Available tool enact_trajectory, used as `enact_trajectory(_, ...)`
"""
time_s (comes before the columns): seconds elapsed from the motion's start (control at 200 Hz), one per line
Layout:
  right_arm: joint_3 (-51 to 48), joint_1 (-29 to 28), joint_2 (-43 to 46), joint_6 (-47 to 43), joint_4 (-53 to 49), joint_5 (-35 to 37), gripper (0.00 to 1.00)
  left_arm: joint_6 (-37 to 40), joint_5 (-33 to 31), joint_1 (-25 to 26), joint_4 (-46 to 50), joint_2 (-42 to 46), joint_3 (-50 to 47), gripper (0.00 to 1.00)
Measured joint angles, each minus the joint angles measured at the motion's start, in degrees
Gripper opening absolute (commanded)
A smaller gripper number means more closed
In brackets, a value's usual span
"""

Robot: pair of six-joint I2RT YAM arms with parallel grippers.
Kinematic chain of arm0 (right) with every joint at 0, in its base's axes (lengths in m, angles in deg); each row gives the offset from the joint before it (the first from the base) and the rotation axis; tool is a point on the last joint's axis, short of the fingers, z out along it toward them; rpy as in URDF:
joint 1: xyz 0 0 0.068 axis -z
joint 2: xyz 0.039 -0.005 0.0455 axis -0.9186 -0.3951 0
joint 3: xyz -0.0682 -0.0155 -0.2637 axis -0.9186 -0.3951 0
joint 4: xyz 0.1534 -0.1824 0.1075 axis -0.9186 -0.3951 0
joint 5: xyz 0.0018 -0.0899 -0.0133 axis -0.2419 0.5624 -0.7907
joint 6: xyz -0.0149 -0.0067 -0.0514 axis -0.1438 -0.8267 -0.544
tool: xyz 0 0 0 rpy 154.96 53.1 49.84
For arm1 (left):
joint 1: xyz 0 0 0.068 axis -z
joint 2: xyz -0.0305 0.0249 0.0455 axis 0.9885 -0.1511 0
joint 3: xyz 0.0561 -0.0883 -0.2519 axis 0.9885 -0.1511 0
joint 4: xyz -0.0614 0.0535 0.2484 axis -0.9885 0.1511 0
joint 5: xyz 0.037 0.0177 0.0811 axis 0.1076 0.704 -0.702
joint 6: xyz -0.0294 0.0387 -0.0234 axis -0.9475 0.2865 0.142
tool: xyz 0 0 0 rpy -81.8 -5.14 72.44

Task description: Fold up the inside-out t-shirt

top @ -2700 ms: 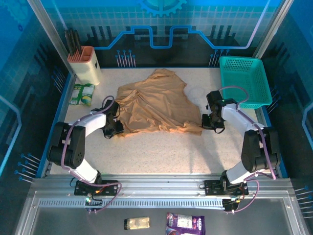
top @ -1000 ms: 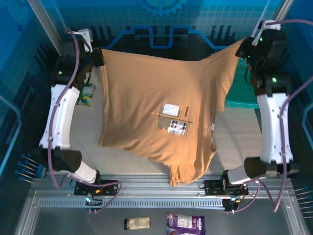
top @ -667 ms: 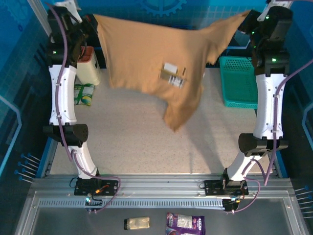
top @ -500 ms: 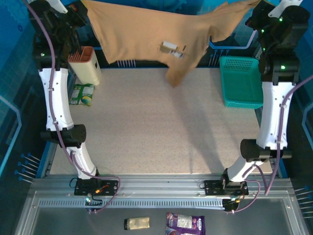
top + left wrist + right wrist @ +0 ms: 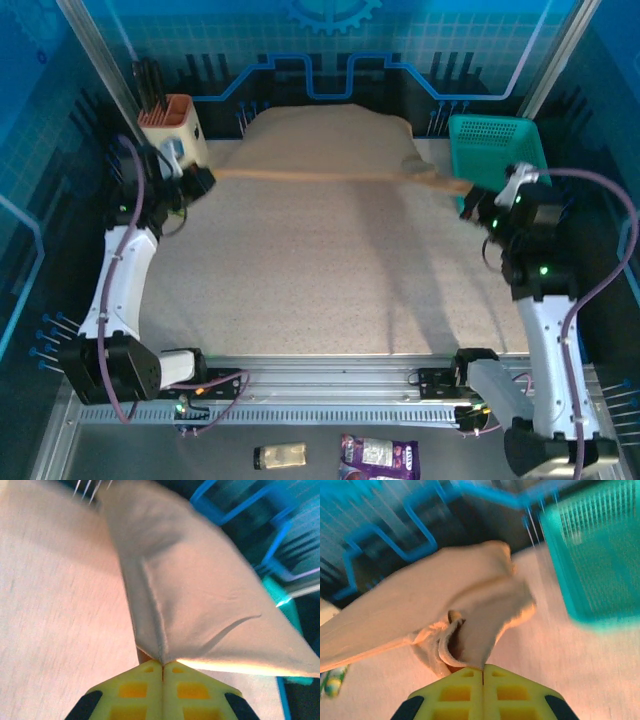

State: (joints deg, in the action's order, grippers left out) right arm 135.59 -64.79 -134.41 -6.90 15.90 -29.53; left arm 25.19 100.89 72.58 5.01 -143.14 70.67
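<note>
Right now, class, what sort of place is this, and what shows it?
Probably a robot test cell, not a home: a left arm and right arm bolted to a metal rail, blue circuit-patterned walls, and props like a knife block and basket.

The desk (image 5: 330,290) lies open across middle and front. At the back the stretched t-shirt (image 5: 330,140) bars my way, knife block (image 5: 176,132) left, teal basket (image 5: 495,148) right.
</note>
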Motion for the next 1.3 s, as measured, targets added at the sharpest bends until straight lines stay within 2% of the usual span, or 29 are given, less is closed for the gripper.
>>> enact_trajectory(0.165,-16.8,0.0,5.3,4.3,-4.7,-2.9,0.0,-2.1,-1.1,0.0,2.4,1.4,-17.9,0.0)
enact_trajectory(0.295,-26.0,-0.2,4.2,7.6,-6.9,-5.0,0.0,-5.0,-4.6,0.0,3.5,0.8,-25.5,0.03)
enact_trajectory(0.37,-28.7,-1.4,3.7,9.2,-8.2,-5.9,0.0,-6.6,-6.4,0.0,3.3,-0.4,-27.9,0.05)
enact_trajectory(0.47,-29.7,-5.8,3.6,11.4,-10.5,-5.7,0.0,-8.7,-8.1,0.0,2.9,-1.1,-30.5,0.07)
enact_trajectory(0.625,-30.5,-11.3,6.8,15.2,-15.2,-5.1,0.0,-11.3,-10.8,0.0,4.0,2.1,-32.3,0.15)
enact_trajectory(0.715,-30.5,-13.7,9.6,17.7,-19.3,-3.7,0.07,-12.4,-12.6,0.0,5.6,7.4,-32.3,0.18)
enact_trajectory(0.76,-30.5,-14.6,10.9,19.1,-21.6,-2.7,0.16,-12.6,-13.8,0.0,6.9,10.5,-32.2,0.21)
enact_trajectory(0.796,-30.4,-15.0,11.7,20.2,-23.5,-2.2,0.26,-13.0,-14.6,0.0,7.9,12.7,-32.1,0.31)
enact_trajectory(0.831,-30.1,-15.3,12.4,21.1,-25.6,-1.4,0.31,-13.6,-15.5,0.0,8.9,14.9,-32.1,0.4)
enact_trajectory(0.931,-29.2,-15.5,13.5,23.5,-29.2,-0.7,0.45,-15.3,-18.3,0.0,11.8,20.7,-32.0,0.51)
enact_trajectory(1.116,-25.0,-17.3,12.9,25.9,-33.1,0.3,0.47,-15.8,-20.0,-0.1,14.3,24.6,-29.9,0.42)
enact_trajectory(1.216,-23.7,-19.4,10.1,25.2,-29.9,-0.5,0.47,-15.2,-17.0,0.8,13.5,21.4,-27.6,0.38)
enact_trajectory(1.301,-23.5,-21.4,3.4,21.9,-24.8,-2.8,0.46,-14.9,-14.6,4.6,11.6,15.6,-25.3,0.37)
